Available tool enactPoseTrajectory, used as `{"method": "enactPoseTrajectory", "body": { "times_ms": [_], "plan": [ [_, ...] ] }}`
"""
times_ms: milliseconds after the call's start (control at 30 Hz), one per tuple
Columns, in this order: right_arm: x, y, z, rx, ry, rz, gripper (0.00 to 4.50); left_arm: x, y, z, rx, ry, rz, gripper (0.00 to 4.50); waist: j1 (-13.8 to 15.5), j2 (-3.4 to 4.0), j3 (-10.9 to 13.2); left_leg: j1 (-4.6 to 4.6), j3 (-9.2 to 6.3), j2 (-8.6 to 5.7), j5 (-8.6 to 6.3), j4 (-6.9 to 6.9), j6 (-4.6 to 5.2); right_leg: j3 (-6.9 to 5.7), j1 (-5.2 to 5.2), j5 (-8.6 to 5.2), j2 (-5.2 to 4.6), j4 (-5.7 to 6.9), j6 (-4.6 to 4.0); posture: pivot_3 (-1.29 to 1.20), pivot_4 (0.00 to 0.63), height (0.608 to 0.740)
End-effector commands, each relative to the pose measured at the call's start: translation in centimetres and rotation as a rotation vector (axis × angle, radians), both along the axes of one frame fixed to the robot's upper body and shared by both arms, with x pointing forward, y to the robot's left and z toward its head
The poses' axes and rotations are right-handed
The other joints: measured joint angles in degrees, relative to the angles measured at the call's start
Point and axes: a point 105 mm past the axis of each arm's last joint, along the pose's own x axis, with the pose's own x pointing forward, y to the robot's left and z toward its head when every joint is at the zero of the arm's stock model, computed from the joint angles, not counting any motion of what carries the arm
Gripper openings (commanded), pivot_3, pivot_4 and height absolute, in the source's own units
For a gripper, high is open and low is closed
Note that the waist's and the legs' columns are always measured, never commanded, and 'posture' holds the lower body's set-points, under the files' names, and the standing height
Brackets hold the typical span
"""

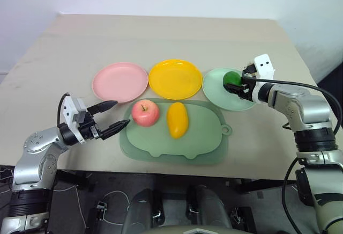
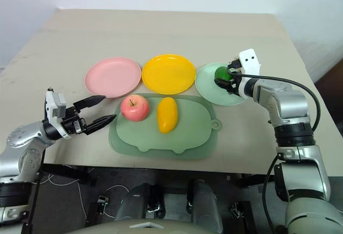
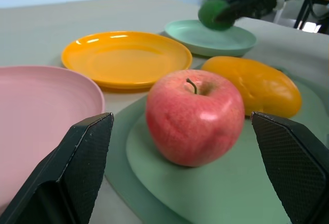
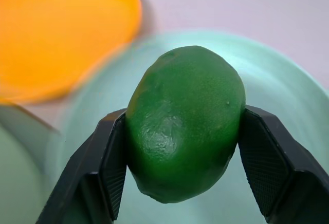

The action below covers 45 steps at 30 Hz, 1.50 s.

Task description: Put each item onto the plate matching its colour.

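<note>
My right gripper [image 1: 235, 82] is shut on the dark green lime [image 1: 231, 77], holding it just over the mint green plate [image 1: 221, 92]. In the right wrist view the lime [image 4: 185, 124] sits clamped between both black fingers above that plate [image 4: 288, 100]. The red-pink apple [image 1: 145, 112] and the yellow-orange mango [image 1: 177, 119] lie side by side on the pale green tray [image 1: 201, 148]. Left of the apple, near the table's front edge, my left gripper [image 1: 110, 118] stands open and empty. The pink plate [image 1: 119, 81] and yellow plate [image 1: 174, 78] hold nothing.
The three plates form a row behind the tray. The tan table [image 1: 161, 35] stretches bare to its far edge, and its front edge runs just below the tray.
</note>
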Motion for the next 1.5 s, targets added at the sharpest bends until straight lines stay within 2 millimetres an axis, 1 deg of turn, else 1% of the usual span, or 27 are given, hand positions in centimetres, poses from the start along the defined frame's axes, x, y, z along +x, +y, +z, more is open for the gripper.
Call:
{"method": "enactPoseTrajectory", "body": {
  "times_ms": [33,200,267,300,367,467,567,600,667,833,933,1033,1167,1400,1500],
  "plan": [
    [1.0,-0.5,1.3,-0.023,-0.043,0.006,2.81,-0.4,0.2,1.3,0.018,-0.06,0.003,4.5,-0.04,0.0,0.0,0.0,0.0,0.0,0.0,0.02,0.0,0.0,0.0,0.0,0.0,0.02,0.01,0.0,0.15,0.696],
    [1.1,-0.3,1.3,-0.004,-0.047,0.033,2.81,-0.5,0.3,1.4,0.02,-0.065,0.013,4.5,-0.04,0.01,0.0,0.0,0.0,0.02,0.0,0.05,0.0,0.01,0.0,0.01,0.0,0.03,0.01,0.0,0.15,0.696],
    [0.9,-0.2,1.5,-0.002,-0.054,0.048,3.52,-0.5,0.4,1.4,0.026,-0.065,0.017,4.5,0.03,0.01,0.01,0.0,0.0,0.02,0.0,0.07,0.0,0.01,0.01,0.01,-0.01,0.04,0.01,0.0,0.15,0.696],
    [0.8,-0.2,1.7,0.005,-0.06,0.055,3.74,-0.5,0.4,1.5,0.027,-0.065,0.019,4.5,0.07,0.01,0.01,0.0,0.0,0.02,0.0,0.08,0.0,0.01,0.01,0.01,-0.01,0.04,0.01,0.0,0.15,0.696],
    [0.5,-0.2,2.3,0.003,-0.076,0.067,4.4,-0.4,0.4,1.7,0.023,-0.068,0.022,4.5,0.07,0.02,0.01,-0.02,-0.01,0.02,0.0,0.11,0.0,0.01,0.01,0.0,-0.03,0.04,0.0,0.0,0.15,0.696],
    [-0.5,-0.4,3.3,-0.013,-0.095,0.096,4.46,-0.4,0.4,1.6,0.028,-0.063,0.021,4.5,0.14,0.02,0.01,-0.01,-0.02,0.02,-0.01,0.11,0.0,0.01,0.01,0.0,-0.04,0.04,0.0,0.0,0.15,0.696],
    [-1.8,-0.6,4.9,-0.005,-0.135,0.116,4.46,-0.4,0.4,1.7,0.019,-0.064,0.024,4.5,0.3,0.03,0.01,-0.04,-0.04,0.02,-0.01,0.11,-0.01,0.01,-0.01,0.0,-0.06,0.04,0.0,0.0,0.15,0.696],
    [-2.5,-0.4,5.6,0.015,-0.143,0.136,4.46,-0.4,0.4,1.6,0.021,-0.062,0.023,4.5,0.31,0.03,0.01,-0.05,-0.04,0.02,-0.01,0.11,-0.01,0.01,-0.02,0.0,-0.06,0.03,-0.01,0.0,0.15,0.696],
    [-3.9,0.5,6.6,0.054,-0.145,0.18,4.46,-0.4,0.5,1.5,0.022,-0.06,0.023,4.5,0.24,0.03,0.01,-0.04,-0.04,0.02,-0.01,0.11,-0.01,0.01,-0.02,-0.01,-0.07,0.03,-0.02,0.0,0.15,0.696],
    [-8.0,5.7,7.4,0.26,-0.098,0.368,4.46,-0.2,0.5,1.5,0.02,-0.061,0.018,4.5,-0.05,0.03,0.01,0.0,-0.06,0.12,-0.02,0.11,-0.01,0.01,-0.01,-0.01,-0.01,0.04,-0.03,0.0,0.15,0.696],
    [-9.4,7.9,6.2,0.309,-0.052,0.409,4.46,0.0,0.5,1.3,0.036,-0.063,0.008,4.5,0.2,0.03,0.01,-0.01,-0.06,0.13,-0.02,0.1,-0.01,0.0,-0.01,-0.01,0.01,0.03,-0.04,0.0,0.15,0.696],
    [-9.9,9.2,4.3,0.329,0.026,0.401,4.46,0.3,0.3,1.4,0.031,-0.067,0.004,4.5,0.5,0.03,0.01,-0.04,-0.06,0.08,-0.03,0.11,0.01,0.0,0.01,-0.06,-0.03,-0.03,-0.14,0.0,0.15,0.696],
    [-10.9,10.8,2.8,0.344,0.127,0.431,4.46,0.4,0.3,1.1,0.033,-0.064,-0.003,4.5,0.34,0.03,0.01,-0.06,-0.05,0.01,-0.04,0.11,0.01,0.02,0.04,-0.08,-0.09,-0.08,-0.21,0.0,0.15,0.696],
    [-10.2,11.9,0.4,0.309,0.285,0.327,4.46,0.5,0.0,0.9,0.023,-0.061,-0.013,4.5,0.12,0.03,0.0,-0.06,-0.05,0.03,-0.03,0.08,0.0,0.01,-0.02,-0.06,-0.04,-0.03,-0.18,0.0,0.15,0.696],
    [-10.1,12.8,0.1,0.325,0.326,0.329,4.46,0.5,-0.1,0.7,0.019,-0.055,-0.016,4.5,0.09,0.03,0.0,-0.06,-0.04,0.03,-0.03,0.07,0.0,0.02,-0.02,-0.06,-0.04,-0.03,-0.19,0.0,0.15,0.696]
  ]
}}
